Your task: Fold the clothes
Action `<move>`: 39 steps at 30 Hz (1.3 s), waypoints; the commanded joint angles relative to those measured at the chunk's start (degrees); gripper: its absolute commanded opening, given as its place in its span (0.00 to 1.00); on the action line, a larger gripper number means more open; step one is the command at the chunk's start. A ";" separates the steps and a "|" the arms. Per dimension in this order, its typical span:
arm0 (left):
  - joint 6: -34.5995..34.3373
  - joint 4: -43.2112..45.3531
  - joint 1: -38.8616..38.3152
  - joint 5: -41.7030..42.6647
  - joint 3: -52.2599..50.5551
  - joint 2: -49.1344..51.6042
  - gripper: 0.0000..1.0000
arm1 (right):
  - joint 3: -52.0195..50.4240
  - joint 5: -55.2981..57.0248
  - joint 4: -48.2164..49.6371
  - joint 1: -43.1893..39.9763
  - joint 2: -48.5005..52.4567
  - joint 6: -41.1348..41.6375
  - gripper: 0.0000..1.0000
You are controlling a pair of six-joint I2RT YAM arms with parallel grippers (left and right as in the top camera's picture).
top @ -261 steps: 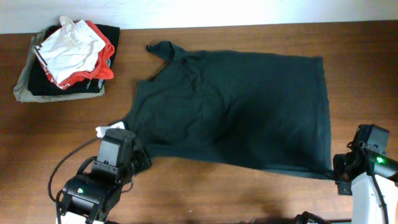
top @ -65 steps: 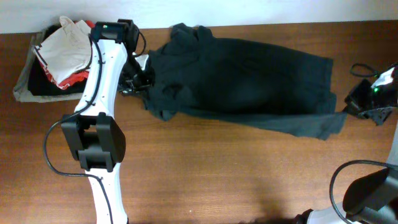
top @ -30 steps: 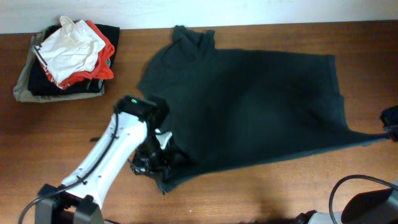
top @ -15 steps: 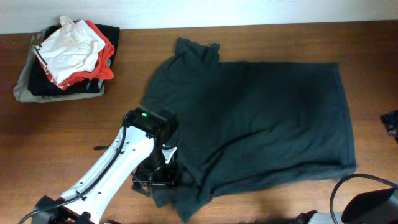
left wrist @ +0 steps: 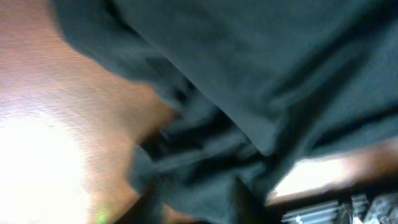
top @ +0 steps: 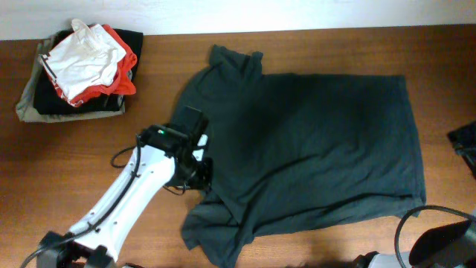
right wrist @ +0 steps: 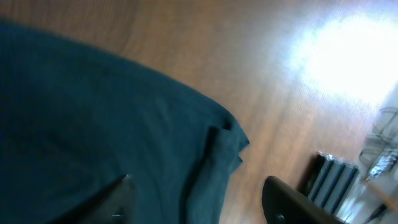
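The clothes are one dark charcoal T-shirt [top: 312, 141] lying spread and nearly flat on the wooden table [top: 74, 171], its collar toward the left. Its front-left corner is rumpled. My left gripper [top: 197, 173] hovers over that left edge. In the blurred left wrist view, bunched shirt [left wrist: 280, 74] fills the frame and my left gripper [left wrist: 196, 205] has its fingers apart, with loose cloth beneath. My right gripper [top: 465, 141] sits at the table's far right. In its wrist view, my right gripper [right wrist: 202, 205] stands open above a shirt [right wrist: 93, 124] corner, holding nothing.
A pile of other garments [top: 78, 71] sits at the back left, a white one with red-orange trim on top of black and khaki ones. A dark ribbed object [right wrist: 336, 180] shows beyond the shirt corner in the right wrist view.
My left arm drew the shirt's left corner toward the front, let it go and pulled back up along the edge. The right side settled flat and my right arm backed off to the right.
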 commanded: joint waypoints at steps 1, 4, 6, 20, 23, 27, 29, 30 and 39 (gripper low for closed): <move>-1.33 1.51 4.74 -4.37 -0.17 5.01 0.01 | -3.39 -0.94 2.67 4.24 3.15 -1.16 0.51; -0.09 5.01 6.16 -4.55 -0.17 8.50 0.01 | -5.70 -0.94 6.47 6.95 4.79 -1.11 0.39; -0.09 7.43 6.45 -4.57 -0.17 10.14 0.01 | -7.23 -0.90 9.92 8.57 5.97 -1.14 0.39; -0.11 12.24 9.01 -4.63 -0.17 21.62 0.01 | -14.62 -1.20 22.56 9.73 17.62 -1.20 0.43; -0.11 12.94 11.58 -4.63 -0.17 21.99 0.01 | -14.62 -2.91 24.22 9.75 19.41 -1.20 0.25; -0.09 12.83 15.34 -4.61 -0.17 22.03 0.01 | -14.64 -2.86 25.44 9.73 21.29 -1.20 0.13; -0.09 12.92 17.05 -4.61 -0.17 22.03 0.01 | -14.71 -2.86 26.25 9.73 22.25 -1.18 0.12; -0.07 12.92 17.94 -4.63 -0.17 22.03 0.01 | -14.78 -2.84 26.84 9.73 22.88 -1.18 0.12; 0.50 12.55 25.68 -10.16 -0.17 22.03 0.02 | -14.78 -2.49 29.07 9.73 26.77 -1.20 0.04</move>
